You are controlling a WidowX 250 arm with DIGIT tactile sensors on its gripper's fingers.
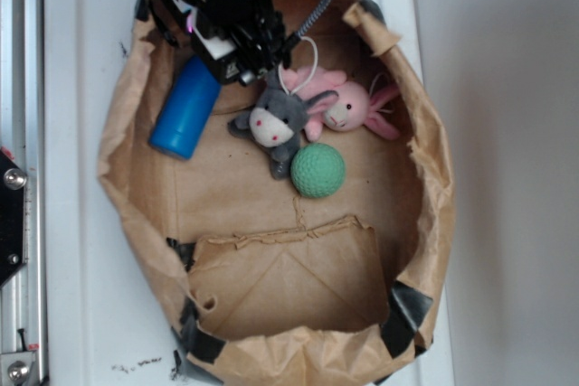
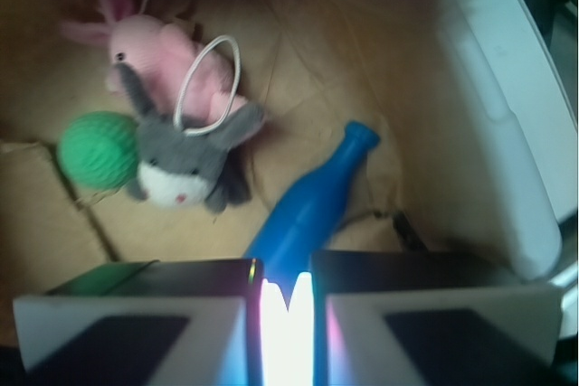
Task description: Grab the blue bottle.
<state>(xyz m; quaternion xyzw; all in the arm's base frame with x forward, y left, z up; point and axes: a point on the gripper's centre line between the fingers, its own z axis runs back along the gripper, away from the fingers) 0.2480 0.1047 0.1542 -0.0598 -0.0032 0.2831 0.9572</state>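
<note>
Blue bottle [image 2: 312, 205]: lying flat on paper bag [image 1: 271, 296] floor, left side, neck toward arm. Gripper [image 1: 258, 65] just above neck end; finger spread cannot be told. Likely light, rigid, smooth; best pinched across cylindrical body. Beyond: grey plush [image 1: 274, 121], green ball [image 1: 318, 171], pink bunny [image 1: 348, 106]

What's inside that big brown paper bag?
Inside the paper bag: blue bottle, grey plush, pink bunny, green ball. The gripper hides the bottle's neck overhead.
</note>
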